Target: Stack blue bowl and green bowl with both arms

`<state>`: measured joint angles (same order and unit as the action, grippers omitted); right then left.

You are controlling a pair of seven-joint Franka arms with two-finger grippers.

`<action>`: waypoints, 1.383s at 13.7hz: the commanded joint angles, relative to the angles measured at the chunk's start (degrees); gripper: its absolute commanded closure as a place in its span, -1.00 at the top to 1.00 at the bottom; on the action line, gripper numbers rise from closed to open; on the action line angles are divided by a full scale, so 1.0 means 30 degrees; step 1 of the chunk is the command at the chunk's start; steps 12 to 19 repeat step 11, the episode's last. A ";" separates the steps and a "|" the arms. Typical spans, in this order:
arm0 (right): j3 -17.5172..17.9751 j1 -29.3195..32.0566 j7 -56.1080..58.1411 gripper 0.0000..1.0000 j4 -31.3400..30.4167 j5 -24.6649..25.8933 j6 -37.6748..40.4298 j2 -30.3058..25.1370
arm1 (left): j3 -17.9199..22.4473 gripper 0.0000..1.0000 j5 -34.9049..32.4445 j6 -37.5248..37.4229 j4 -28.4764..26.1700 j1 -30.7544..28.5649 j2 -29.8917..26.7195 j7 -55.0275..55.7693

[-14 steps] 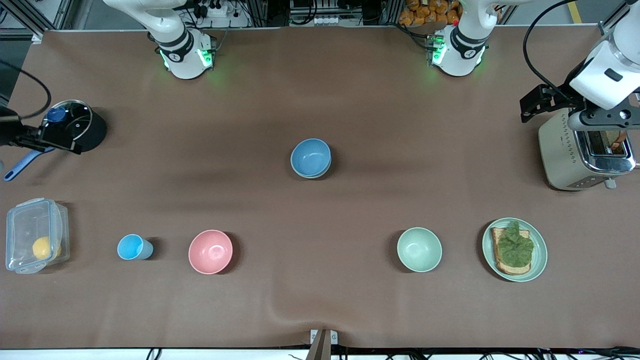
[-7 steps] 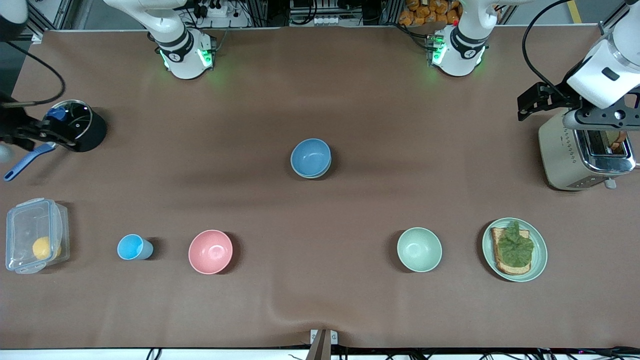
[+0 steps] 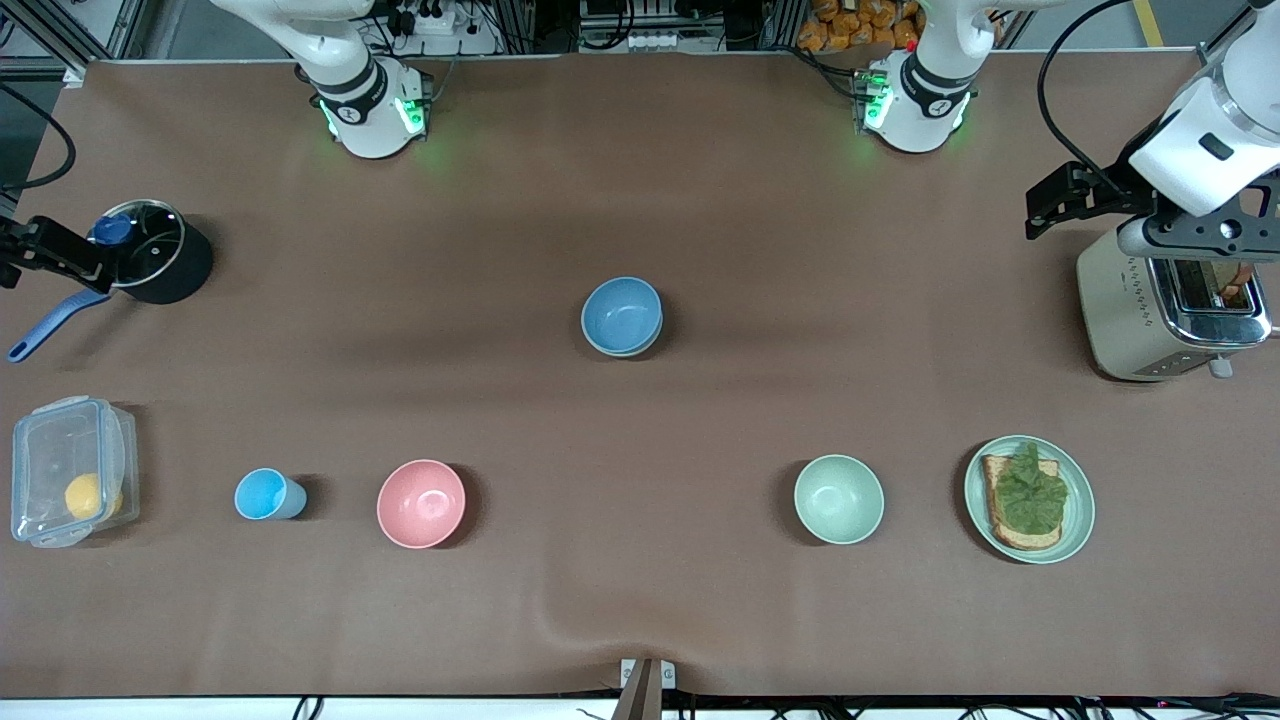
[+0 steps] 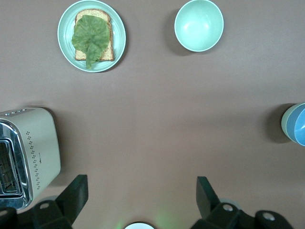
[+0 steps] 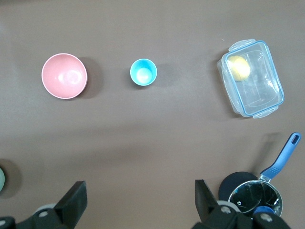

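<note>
Blue bowl (image 3: 621, 313): at table centre, nested in the green bowl (image 3: 640, 347), whose rim shows as a thin edge beneath it at 5 o'clock; in the left wrist view the pair appears as blue (image 4: 300, 124) inside green (image 4: 287, 121).

Left gripper (image 4: 139, 193): held in the air over the left arm's end of the table, beside the toaster (image 3: 1165, 305); fingers spread wide, nothing between them. The stacked bowls lie well apart from it, toward the table's middle.

Right gripper (image 5: 138, 197): held in the air at the right arm's end, over the black saucepan (image 3: 150, 251) with the blue handle; fingers spread wide, empty. The stack is well apart from it too.

Other items, row nearer the front camera: clear lidded box (image 3: 70, 470) holding a yellow item, light-blue cup (image 3: 264, 494), pink bowl (image 3: 421, 503), mint bowl (image 3: 838, 498), mint plate (image 3: 1078, 520) with toast and lettuce.
</note>
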<state>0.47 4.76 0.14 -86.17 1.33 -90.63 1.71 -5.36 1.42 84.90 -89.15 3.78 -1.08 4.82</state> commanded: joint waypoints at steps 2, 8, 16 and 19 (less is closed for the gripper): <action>0.0516 0.0523 -0.0133 1.00 -0.0163 -0.0180 0.0004 -0.0860 | 0.0029 1.00 0.0346 -0.0234 0.0009 -0.0119 -0.0108 -0.0141; 0.0399 -0.0004 -0.0542 1.00 -0.0251 -0.0152 0.0237 -0.1126 | -0.0030 1.00 0.0346 -0.0234 0.0009 -0.0119 -0.0137 -0.0055; 0.0428 -0.0150 -0.0749 1.00 -0.0281 -0.0152 0.0296 -0.1126 | -0.0030 1.00 0.0346 -0.0234 0.0009 -0.0060 -0.0108 -0.0025; 0.0428 -0.0150 -0.0749 1.00 -0.0281 -0.0152 0.0296 -0.1126 | -0.0030 1.00 0.0346 -0.0234 0.0009 -0.0060 -0.0108 -0.0025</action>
